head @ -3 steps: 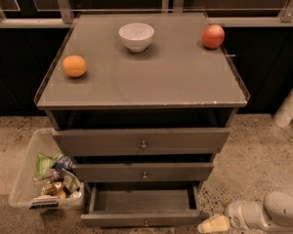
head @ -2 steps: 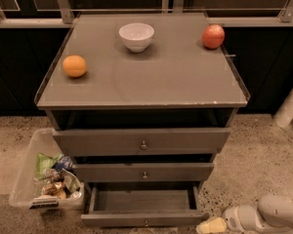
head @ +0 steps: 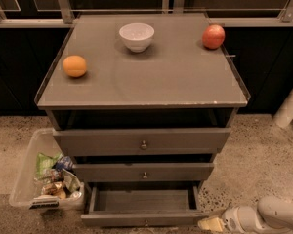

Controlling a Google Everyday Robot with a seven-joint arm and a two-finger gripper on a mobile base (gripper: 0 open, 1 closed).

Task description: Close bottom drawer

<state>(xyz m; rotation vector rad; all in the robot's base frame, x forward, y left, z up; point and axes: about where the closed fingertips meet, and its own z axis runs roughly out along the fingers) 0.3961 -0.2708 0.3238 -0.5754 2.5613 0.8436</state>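
Moved since the earlier frame: tool point(head: 212, 223) went a little lower.

Camera view.
Item: bottom drawer point(head: 144, 204) of grey desk point(head: 176, 77), pulled out, tray empty.
Tool: low by the floor, just beside the drawer's right front corner; apart or together, cannot tell.
Handling, judged: rigid wood, light, slides on runners.
Contact: push the front panel point(head: 112, 220) near the knob point(head: 146, 223); no grasp needed.
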